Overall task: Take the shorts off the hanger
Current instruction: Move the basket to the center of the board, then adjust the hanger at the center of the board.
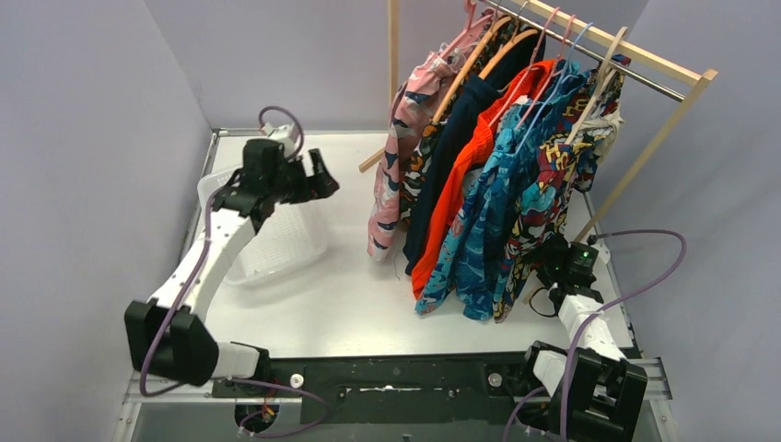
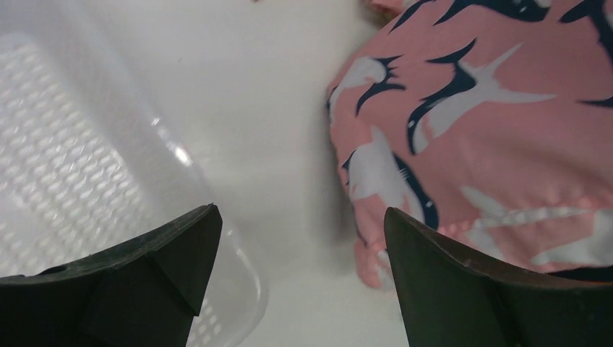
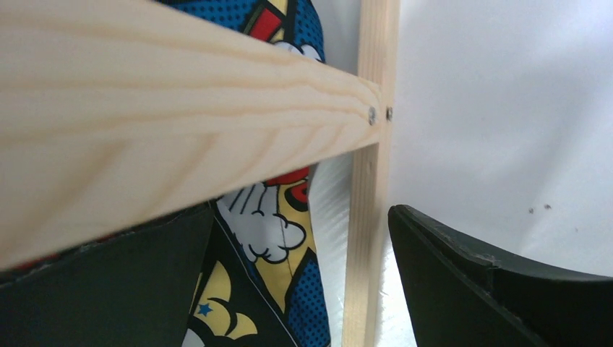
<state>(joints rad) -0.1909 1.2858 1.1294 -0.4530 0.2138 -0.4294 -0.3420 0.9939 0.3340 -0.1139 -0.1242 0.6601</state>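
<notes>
Several shorts hang on hangers point(image 1: 479, 53) from a wooden rack: pink printed shorts point(image 1: 394, 175) at the left end, then navy point(image 1: 444, 152), orange-red point(image 1: 463, 175), teal-blue patterned point(image 1: 486, 226) and comic-print point(image 1: 545, 184) pairs. My left gripper point(image 1: 322, 180) hovers open, left of the pink shorts and apart from them. In the left wrist view the pink shorts point(image 2: 499, 130) fill the right side, and the gripper point(image 2: 302, 238) holds nothing. My right gripper point(image 1: 553, 253) is open low by the rack's right side. In the right wrist view the gripper point(image 3: 300, 217) faces the comic-print shorts point(image 3: 278, 238).
A clear plastic basket point(image 1: 267, 272) lies on the white table under my left arm; its rim point(image 2: 181, 155) shows in the left wrist view. A wooden rack bar point(image 3: 181, 108) and an upright post point(image 3: 369, 217) cross close before the right gripper. Purple walls enclose the table.
</notes>
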